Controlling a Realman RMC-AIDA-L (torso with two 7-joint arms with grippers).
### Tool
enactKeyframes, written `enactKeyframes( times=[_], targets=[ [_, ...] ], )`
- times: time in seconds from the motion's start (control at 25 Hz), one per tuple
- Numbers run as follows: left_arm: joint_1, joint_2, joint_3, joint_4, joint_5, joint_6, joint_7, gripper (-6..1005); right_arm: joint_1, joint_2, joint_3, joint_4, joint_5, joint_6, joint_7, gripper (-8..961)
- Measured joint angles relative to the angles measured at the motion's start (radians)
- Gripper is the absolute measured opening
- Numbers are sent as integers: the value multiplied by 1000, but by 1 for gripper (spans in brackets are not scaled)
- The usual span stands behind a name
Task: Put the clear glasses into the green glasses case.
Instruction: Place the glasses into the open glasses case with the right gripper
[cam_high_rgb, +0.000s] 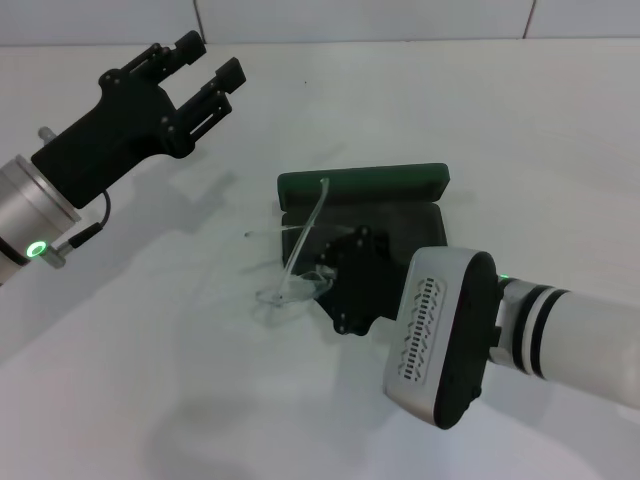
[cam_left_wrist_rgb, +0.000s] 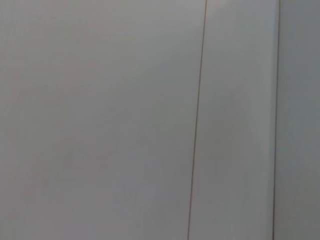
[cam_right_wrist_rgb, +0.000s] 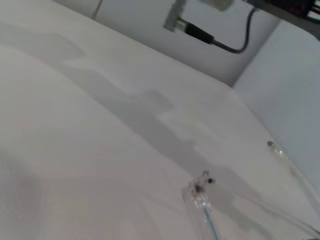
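This looks like a robot test bench rather than a home. A plain white table (cam_high_rgb: 150, 400) fills the scene, and along its far edge stands a bare white panelled wall (cam_high_rgb: 400, 18) with thin vertical seams.

Case (cam_high_rgb: 365, 190) open at frame centre, glasses (cam_high_rgb: 297, 262) at its left edge, right gripper (cam_high_rgb: 325, 285) beside them, left gripper (cam_high_rgb: 205, 70) upper left.

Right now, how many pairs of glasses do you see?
1. The clear glasses are at the front edge of the open green glasses case, by the right end effector. No other pair is visible.
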Motion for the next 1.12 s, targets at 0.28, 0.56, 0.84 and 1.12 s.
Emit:
enactKeyframes(
  times=[0.28, 0.56, 0.84, 1.12],
  targets=[
    [0, 0, 0, 0, 0, 0, 1, 586, 2, 0, -2, -4, 1, -24, -1, 116],
    [2, 0, 2, -1, 0, -1, 1, 586, 2, 1, 9, 26, 15, -47, 9, 116],
    [5, 0, 3, -2, 0, -2, 1, 586, -7, 0, 8, 50, 23, 74, 10, 117],
    [3, 0, 7, -7, 3, -2, -3, 585, 1, 3, 1, 66, 26, 151, 10, 117]
  ],
)
